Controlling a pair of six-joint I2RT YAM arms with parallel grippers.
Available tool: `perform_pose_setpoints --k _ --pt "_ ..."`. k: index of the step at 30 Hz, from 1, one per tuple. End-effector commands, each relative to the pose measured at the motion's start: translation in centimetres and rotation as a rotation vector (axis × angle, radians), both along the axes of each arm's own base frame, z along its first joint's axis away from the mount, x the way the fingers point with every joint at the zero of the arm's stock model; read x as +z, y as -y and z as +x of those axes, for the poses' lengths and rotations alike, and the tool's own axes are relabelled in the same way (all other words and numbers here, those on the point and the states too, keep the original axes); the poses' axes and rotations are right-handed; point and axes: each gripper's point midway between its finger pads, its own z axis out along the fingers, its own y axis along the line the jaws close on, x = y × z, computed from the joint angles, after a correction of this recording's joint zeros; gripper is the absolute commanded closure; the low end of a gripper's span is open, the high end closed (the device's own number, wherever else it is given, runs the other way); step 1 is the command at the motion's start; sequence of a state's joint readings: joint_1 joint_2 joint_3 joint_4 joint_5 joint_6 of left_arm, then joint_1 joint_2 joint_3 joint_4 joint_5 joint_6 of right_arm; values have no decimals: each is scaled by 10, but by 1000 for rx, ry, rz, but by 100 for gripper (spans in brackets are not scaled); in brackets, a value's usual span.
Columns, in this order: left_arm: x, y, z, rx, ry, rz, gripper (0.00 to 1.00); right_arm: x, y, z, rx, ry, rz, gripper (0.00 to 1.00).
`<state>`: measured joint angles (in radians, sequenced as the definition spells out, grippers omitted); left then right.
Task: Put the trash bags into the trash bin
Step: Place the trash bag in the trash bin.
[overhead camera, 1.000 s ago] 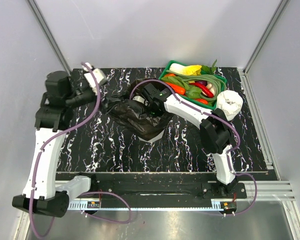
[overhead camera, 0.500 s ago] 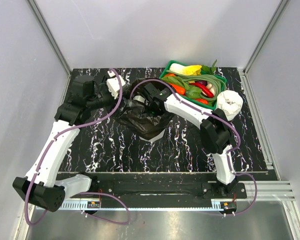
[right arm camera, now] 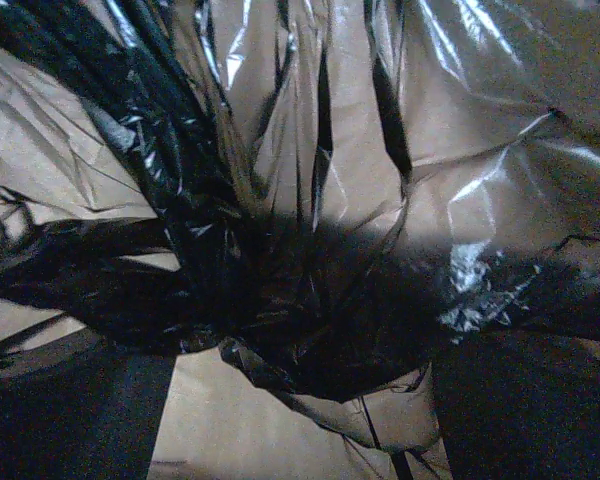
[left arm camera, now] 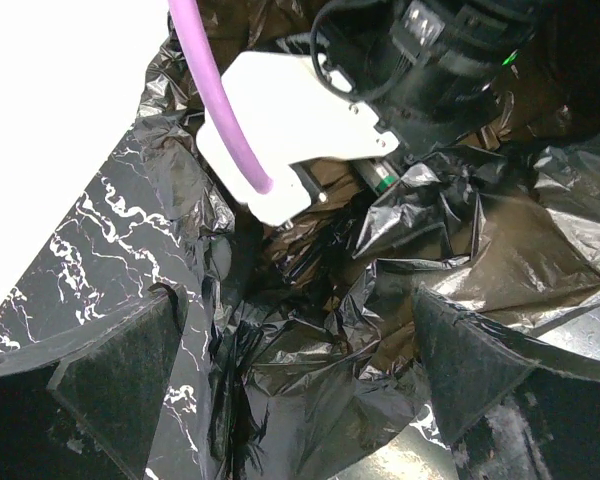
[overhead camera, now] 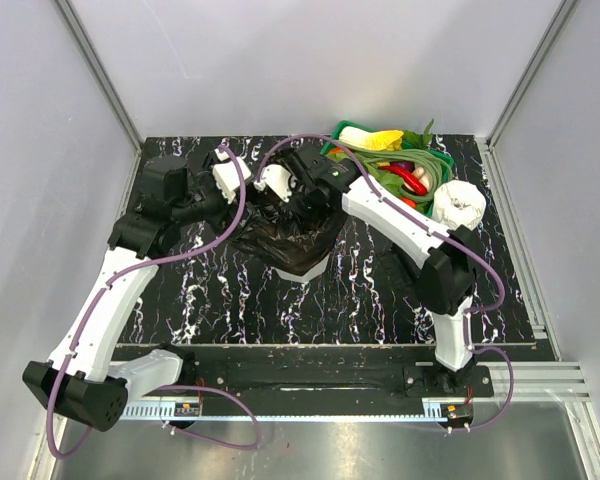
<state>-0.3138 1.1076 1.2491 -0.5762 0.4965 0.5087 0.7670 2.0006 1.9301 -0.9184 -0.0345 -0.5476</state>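
1. The black marbled table (overhead camera: 210,290) lies beneath both grippers, which meet over its far middle.
2. The trash bag (overhead camera: 280,240), spread into a large, crinkled, glossy black sheet, lies directly under and in front of both grippers. In each wrist view its folds fill the space between the fingers.
3. The trash bin (overhead camera: 315,268) is almost wholly covered by the bag. Only a pale sliver of its wall shows at the bag's near edge, on the side of both grippers nearest the arm bases.
4. A green tray (overhead camera: 446,160) heaped with vegetables sits to the right of the right gripper, just beyond that arm's forearm.
5. A white roll (overhead camera: 458,204) stands farther right of the right gripper, just beside the tray's near corner.
6. The left gripper (left arm camera: 292,310) hangs just above the bag with its jaws spread wide and holding nothing. The film bunches between the two dark fingers (left arm camera: 110,370) but is not pinched.
7. The right gripper (right arm camera: 300,370) is just ahead of the left one, with its white wrist housing filling the top of the left wrist view. Its jaws stand apart. A gathered twist of bag sits between them, unclamped.
8. A purple cable (left arm camera: 215,100) curves over that white housing, above and ahead of the left gripper.
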Motion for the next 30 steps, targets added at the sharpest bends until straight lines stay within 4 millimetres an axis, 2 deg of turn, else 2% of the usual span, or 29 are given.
perform_pose_setpoints --k 1,6,12,16,21,30 --pt "-6 0 -1 -14 -15 22 1 55 5 0 -11 99 58 0" --pt "5 5 -1 -28 -11 0 1 59 6 1 -25 102 72 0" --pt "27 15 -4 -72 2 -54 1 59 -4 -1 -36 22 174 0" --pt "37 19 -9 -110 8 -71 1 67 -6 1 -37 6 200 0" --pt "36 19 -12 -123 8 -53 1 81 -1 3 -38 29 190 0" --pt "18 17 -17 -145 -11 -12 1 103 7 5 -48 74 185 0"
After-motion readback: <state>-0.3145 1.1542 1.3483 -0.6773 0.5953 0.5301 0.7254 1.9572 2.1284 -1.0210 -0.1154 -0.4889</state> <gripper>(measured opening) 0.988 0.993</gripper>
